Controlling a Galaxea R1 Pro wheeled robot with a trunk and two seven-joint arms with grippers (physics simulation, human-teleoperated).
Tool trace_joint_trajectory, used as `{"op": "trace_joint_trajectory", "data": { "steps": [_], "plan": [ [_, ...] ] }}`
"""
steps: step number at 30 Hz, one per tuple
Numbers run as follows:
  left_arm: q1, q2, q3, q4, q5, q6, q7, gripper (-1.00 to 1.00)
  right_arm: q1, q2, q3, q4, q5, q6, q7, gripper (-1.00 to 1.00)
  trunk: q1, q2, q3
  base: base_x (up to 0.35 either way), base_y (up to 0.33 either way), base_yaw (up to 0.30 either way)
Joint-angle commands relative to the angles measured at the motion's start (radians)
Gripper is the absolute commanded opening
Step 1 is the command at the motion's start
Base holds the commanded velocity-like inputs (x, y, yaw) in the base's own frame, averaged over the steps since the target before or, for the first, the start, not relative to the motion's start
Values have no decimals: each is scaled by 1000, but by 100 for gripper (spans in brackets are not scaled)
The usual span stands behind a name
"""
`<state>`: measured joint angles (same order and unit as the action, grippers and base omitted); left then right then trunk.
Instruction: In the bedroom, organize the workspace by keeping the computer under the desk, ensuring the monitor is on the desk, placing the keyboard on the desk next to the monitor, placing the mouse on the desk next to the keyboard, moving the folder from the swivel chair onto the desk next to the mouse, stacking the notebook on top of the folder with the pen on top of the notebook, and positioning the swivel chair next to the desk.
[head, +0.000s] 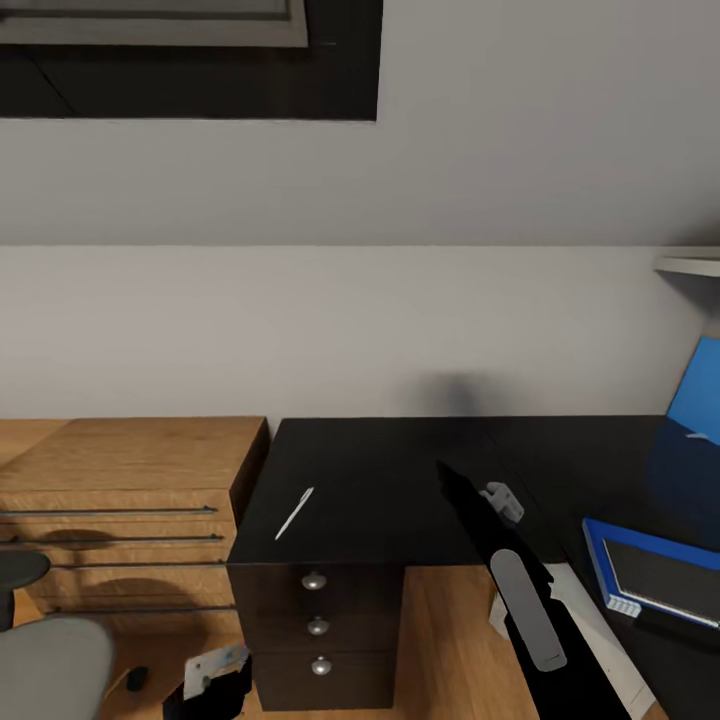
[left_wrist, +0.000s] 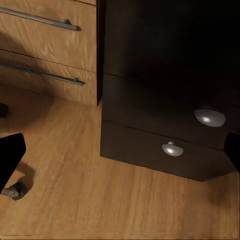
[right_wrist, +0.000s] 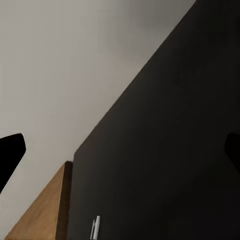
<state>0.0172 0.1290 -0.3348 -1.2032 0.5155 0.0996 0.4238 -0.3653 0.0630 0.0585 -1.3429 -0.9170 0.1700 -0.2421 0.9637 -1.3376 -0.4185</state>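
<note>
Swivel chair (head: 45, 665) is seen at far left on the floor beside a wooden chest (head: 130, 500). Left end effector (head: 215, 675), low by the drawers (head: 318, 625), spread empty. Pen (head: 294, 513) lies alone on the surface (head: 400, 480), presumably awaiting pickup. Right end effector (head: 503, 500), raised above, state not discernible. Notebook (head: 660, 580) is stacked on folder (head: 598, 545), far right.

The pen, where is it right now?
In the head view the pen lies flat on the desk top near its left end, above the drawers, beside the wooden chest.
</note>
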Motion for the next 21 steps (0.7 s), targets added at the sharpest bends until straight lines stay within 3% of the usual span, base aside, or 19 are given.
{"op": "trace_joint_trajectory", "data": {
  "steps": [1,2,3,4,7,9,12,14,17,21],
  "plan": [
    [4,37,63,-84,151,121,7,100,3,-19,5,0,8,5,-18,100,-4,7,2,0,0,0],
    [5,45,102,-99,190,155,6,100,4,-21,6,1,11,4,-33,100,-8,14,5,0,0,0],
    [5,48,122,-106,203,169,6,100,4,-22,7,1,12,3,-42,100,-12,21,9,0,0,0],
    [6,57,235,-172,248,227,5,100,-4,-21,16,11,24,7,-106,100,-15,28,12,0,0,0],
    [6,57,301,-254,259,271,6,100,-78,-20,61,76,84,34,-216,100,-27,49,21,0,0,0],
    [6,55,359,-319,263,316,6,100,-194,-12,130,182,135,88,-323,100,-35,63,27,0,0,0],
    [6,53,409,-364,266,342,6,100,-295,9,223,328,168,150,-401,100,-46,84,37,0,0,0],
    [6,52,460,-392,271,354,5,100,-358,26,292,435,186,181,-440,100,-54,98,43,0,0,0],
    [6,51,506,-407,288,359,5,100,-388,33,324,489,188,158,-457,100,-65,119,52,0,0,0],
    [6,48,516,-410,298,361,4,100,-388,36,340,507,187,92,-463,100,-81,147,65,0,0,0]
  ]
}}
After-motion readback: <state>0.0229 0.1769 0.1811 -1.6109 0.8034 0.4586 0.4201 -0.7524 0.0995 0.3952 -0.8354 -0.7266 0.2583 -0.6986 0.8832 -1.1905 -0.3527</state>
